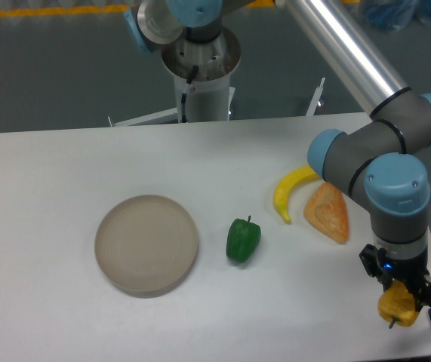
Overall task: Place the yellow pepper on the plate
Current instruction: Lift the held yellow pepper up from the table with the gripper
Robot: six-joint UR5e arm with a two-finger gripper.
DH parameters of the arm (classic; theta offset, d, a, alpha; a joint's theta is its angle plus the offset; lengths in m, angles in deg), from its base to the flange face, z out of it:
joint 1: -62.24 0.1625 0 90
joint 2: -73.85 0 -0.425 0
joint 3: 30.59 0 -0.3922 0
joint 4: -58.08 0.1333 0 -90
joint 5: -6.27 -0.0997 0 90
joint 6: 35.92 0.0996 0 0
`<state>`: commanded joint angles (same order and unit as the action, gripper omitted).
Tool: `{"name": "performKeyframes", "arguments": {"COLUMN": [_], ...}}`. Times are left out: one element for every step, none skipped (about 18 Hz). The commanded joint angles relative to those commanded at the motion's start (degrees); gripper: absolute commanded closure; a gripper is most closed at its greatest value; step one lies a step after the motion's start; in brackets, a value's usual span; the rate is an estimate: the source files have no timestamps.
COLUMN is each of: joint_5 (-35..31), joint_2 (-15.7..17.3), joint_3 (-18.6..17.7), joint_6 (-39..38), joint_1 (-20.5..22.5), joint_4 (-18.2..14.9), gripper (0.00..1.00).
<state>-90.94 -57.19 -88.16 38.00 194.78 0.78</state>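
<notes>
The pincer (400, 300) grips the yellow pepper (396, 305) (stem down) at the worktop's (64, 166) near right edge; the plate (146, 243) sits well left.

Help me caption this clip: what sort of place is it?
Probably a robotics lab: an arm's hand holds a yellow pepper over a white table with toy food and a plate.

Tool (401, 296) fingers mostly hidden around yellow pepper (396, 305), banana (289, 193) end behind arm, arm cut off at top edge
</notes>
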Motion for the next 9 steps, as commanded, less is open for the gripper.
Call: {"name": "performKeyframes", "arguments": {"joint_5": [0.0,0.0,0.1,0.0,0.0,0.0,0.0,0.0,-0.2], "joint_2": [0.1,0.3,0.4,0.4,0.3,0.2,0.2,0.1,0.3], "joint_3": [-0.5,-0.5,-0.4,-0.4,-0.4,-0.4,-0.4,-0.3,-0.5], "joint_6": [0.0,0.1,0.1,0.1,0.1,0.1,0.1,0.1,0.1], "joint_1": [-0.1,0.0,0.0,-0.1,-0.1,-0.1,-0.1,0.0,-0.1], "joint_4": [0.1,0.1,0.1,0.1,0.1,0.1,0.1,0.2,0.2], "gripper": [0.64,0.64,0.64,0.64,0.64,0.64,0.64,0.64,0.64]}}
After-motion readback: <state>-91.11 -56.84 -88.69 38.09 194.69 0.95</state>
